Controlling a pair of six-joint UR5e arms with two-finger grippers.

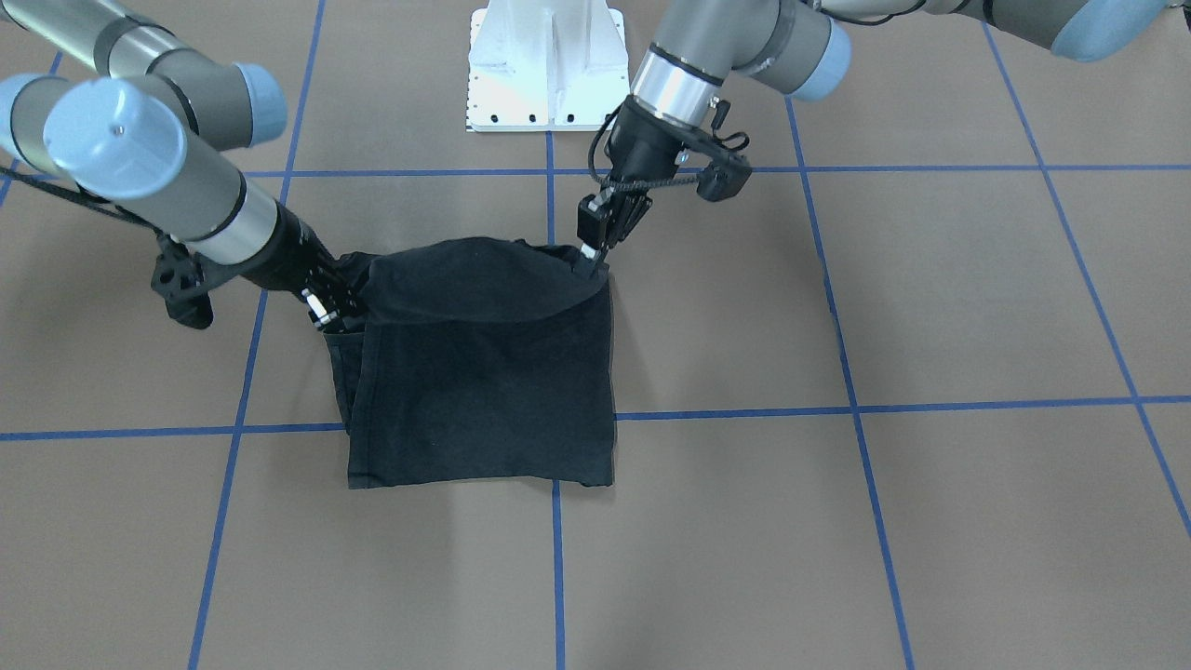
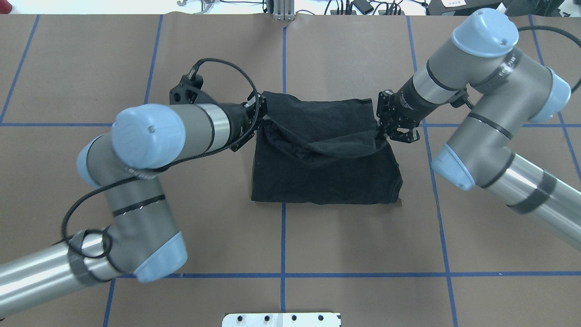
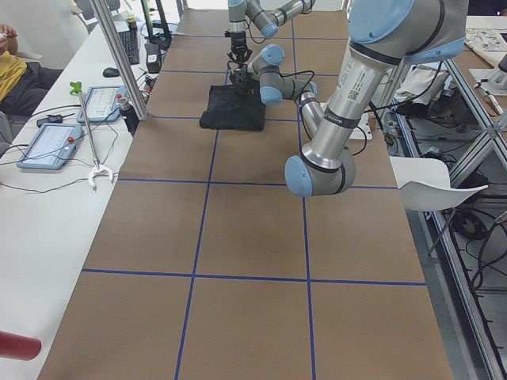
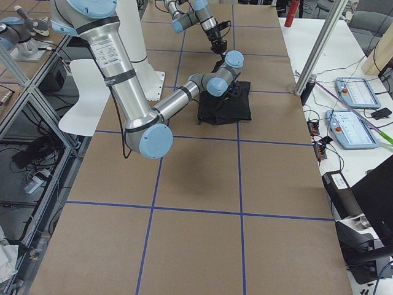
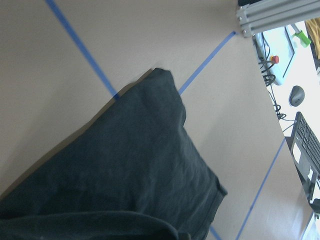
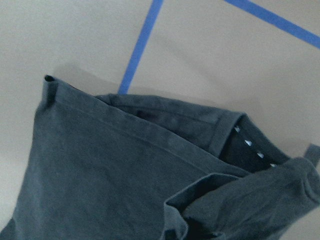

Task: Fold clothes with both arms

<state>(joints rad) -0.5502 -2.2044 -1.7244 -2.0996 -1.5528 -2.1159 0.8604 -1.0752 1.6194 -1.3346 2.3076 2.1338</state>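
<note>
Black short-sleeved T-shirt [image 1: 484, 391] sags between two hands.
Left hand [image 1: 594, 253] and right hand [image 1: 327, 314] each clamp a raised corner.

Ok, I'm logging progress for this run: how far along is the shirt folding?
Done: the black T-shirt already lies as a compact, layered rectangle. In hand: the left end effector and right end effector each pinch a corner of a raised flap sagging between them. Still to do: lay that flap down and release.
</note>
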